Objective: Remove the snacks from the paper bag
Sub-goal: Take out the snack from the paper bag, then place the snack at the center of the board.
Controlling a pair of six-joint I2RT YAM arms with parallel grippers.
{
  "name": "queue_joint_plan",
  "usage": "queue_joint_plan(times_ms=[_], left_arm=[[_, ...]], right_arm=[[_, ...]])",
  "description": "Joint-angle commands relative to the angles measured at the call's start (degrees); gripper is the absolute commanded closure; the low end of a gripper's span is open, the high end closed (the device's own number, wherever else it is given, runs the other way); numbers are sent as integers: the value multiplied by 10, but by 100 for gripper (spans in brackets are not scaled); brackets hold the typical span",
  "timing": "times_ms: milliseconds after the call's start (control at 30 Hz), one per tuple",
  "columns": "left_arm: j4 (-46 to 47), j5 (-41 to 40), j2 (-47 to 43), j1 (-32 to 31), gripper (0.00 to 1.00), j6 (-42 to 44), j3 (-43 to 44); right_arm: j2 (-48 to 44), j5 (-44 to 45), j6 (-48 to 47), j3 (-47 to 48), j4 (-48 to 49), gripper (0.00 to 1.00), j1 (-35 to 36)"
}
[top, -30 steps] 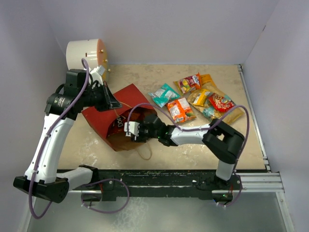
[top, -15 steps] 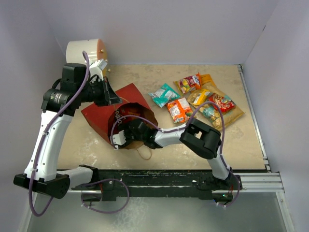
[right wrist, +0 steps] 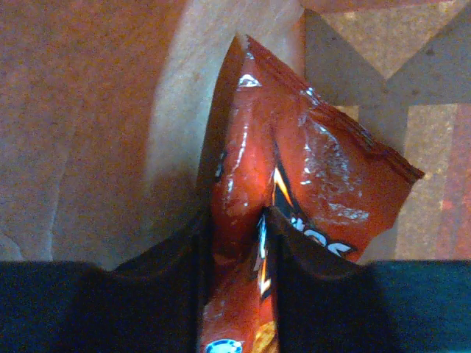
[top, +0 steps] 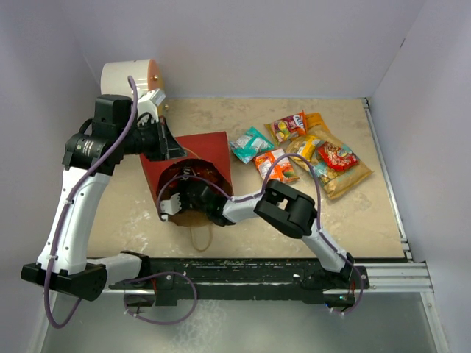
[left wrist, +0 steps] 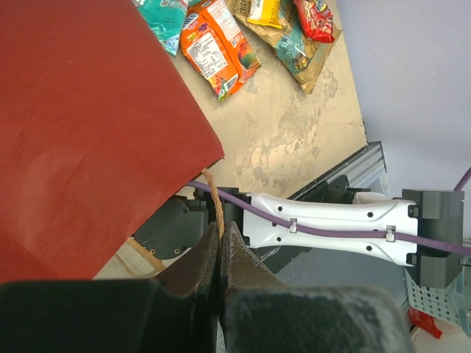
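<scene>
The paper bag (top: 204,151), red outside and brown inside, lies on the table with its mouth toward the arms. My left gripper (top: 169,149) is shut on its thin string handle (left wrist: 213,193), holding the upper rim up; the red bag wall (left wrist: 81,125) fills the left half of the left wrist view. My right gripper (top: 175,201) is deep inside the bag. In the right wrist view it (right wrist: 235,228) is shut on the dark red Doritos bag (right wrist: 316,169) against the brown kraft wall (right wrist: 88,110). Several other snacks lie outside at the right: a teal pack (top: 250,143), an orange flat packet (top: 274,165), a red-yellow candy pack (top: 335,156) and a tan-gold bag (top: 352,176).
A white cylinder with an orange face (top: 129,79) stands at the back left behind my left arm. The bag's second string handle (top: 202,237) loops on the table near the front rail. The right arm's forearm stretches from the bag mouth across the front of the table.
My right gripper has pushed left and deeper into the bag, from the mouth to inside it. The left gripper has raised the rim, and the bag has swung more upright.
</scene>
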Motion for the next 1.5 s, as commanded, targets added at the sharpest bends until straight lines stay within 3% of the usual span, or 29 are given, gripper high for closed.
queue_joint_plan(times_ms=[0,200,467,700,900,1200,1467], left_arm=[[2,-8,-13,-1,100,12,21],[2,-35,-15,-1,100,14,23],[12,-68,-32,-1,100,9,21],[6,-89,-41,-2,100,-21,20],[9,-68,-34,-2,100,-56,25],[28,-14,-10,-1,100,-100,26],[34,23,23,-2,100,-188,46]], right_arm=[[-22,23,6,13,45,70,-9],[-86,-9,38,-20,12,100,-10],[-220,-89,157,-127,-45,100,-10],[-361,-225,282,-230,-96,100,-4],[-491,-307,352,-245,-188,100,-4],[-643,-284,448,-217,-210,100,-4],[-714,-153,507,-128,-198,100,-5]])
